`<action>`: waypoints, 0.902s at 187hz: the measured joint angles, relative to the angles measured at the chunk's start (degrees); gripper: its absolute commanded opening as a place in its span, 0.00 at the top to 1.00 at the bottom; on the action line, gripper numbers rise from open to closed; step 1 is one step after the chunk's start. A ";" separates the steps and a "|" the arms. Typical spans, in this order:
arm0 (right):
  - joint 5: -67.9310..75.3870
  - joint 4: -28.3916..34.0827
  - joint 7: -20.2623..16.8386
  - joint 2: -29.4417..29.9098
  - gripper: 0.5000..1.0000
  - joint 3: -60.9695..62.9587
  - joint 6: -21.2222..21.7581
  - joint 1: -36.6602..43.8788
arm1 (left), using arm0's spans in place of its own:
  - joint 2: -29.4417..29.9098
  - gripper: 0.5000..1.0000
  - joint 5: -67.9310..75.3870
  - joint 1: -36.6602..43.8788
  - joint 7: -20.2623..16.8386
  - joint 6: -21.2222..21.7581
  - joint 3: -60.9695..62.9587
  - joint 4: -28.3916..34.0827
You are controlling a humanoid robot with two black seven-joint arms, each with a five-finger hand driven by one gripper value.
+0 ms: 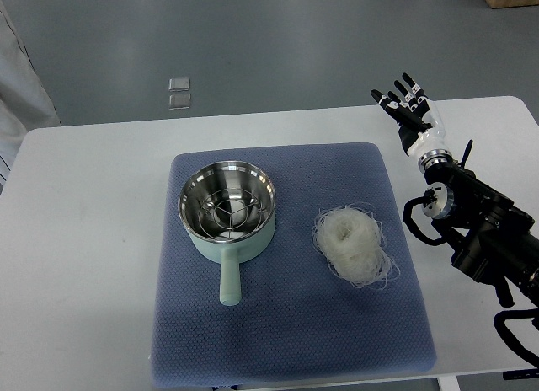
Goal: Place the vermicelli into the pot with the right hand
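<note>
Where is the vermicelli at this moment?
In the top view the vermicelli lies loose on the blue mat, right of the pot and apart from it, nearer the right hand.

My right hand [410, 104] hovers with fingers spread over the table's [84, 239] far right edge. The vermicelli nest [354, 246] lies on the blue mat [286, 324], beside the mint-green pot [227, 212].

We see a robotics test lab rather than a kitchen: a plain white worktop [84, 239] stands on a bare grey floor [278, 45], a blue mat [286, 332] marks out the work area, and a wired black robot arm [480, 222] reaches in.
</note>
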 measured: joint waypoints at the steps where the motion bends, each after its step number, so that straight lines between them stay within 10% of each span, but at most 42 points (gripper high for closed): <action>1: 0.00 0.00 0.00 0.00 0.14 0.00 0.00 0.00 | 0.00 0.00 0.00 0.00 0.00 0.00 0.00 0.01; 169: 0.00 0.00 0.02 -0.07 0.14 0.00 0.00 0.12 | 0.00 0.00 0.00 -0.28 -0.18 0.26 0.09 0.06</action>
